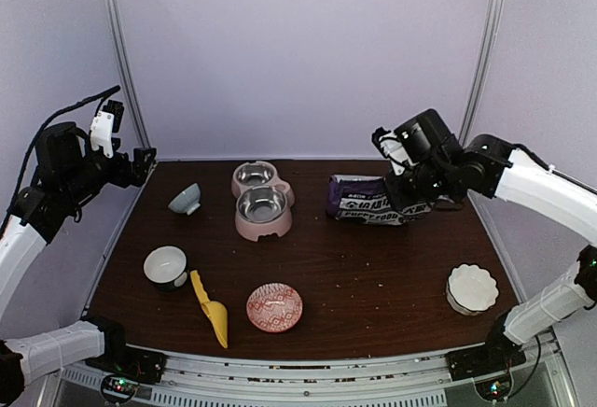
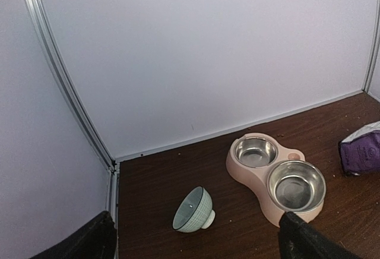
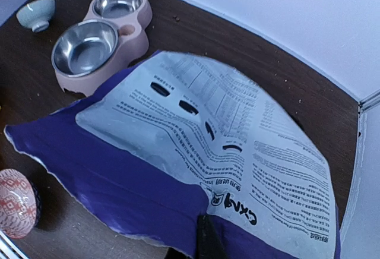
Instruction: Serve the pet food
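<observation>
The purple puppy food bag [image 1: 371, 200] is at the back right of the table, its white printed back [image 3: 208, 122] facing the right wrist camera. My right gripper [image 1: 412, 190] is shut on the bag's purple edge, with one dark finger [image 3: 208, 241] showing over it. The pet food itself is hidden inside the bag. My left gripper [image 1: 138, 161] hangs open above the table's far left edge with nothing between its fingers [image 2: 303, 238]. A yellow scoop [image 1: 210, 308] lies near the front left.
A pink double feeder with two steel bowls [image 1: 261, 200] [image 2: 276, 176] [image 3: 98, 36] stands at the back middle. A teal bowl [image 1: 185, 199] [image 2: 193, 210] lies tipped on its side to its left. A white bowl [image 1: 165, 266], a red patterned dish [image 1: 274, 307] and a scalloped white bowl [image 1: 471, 287] sit nearer the front.
</observation>
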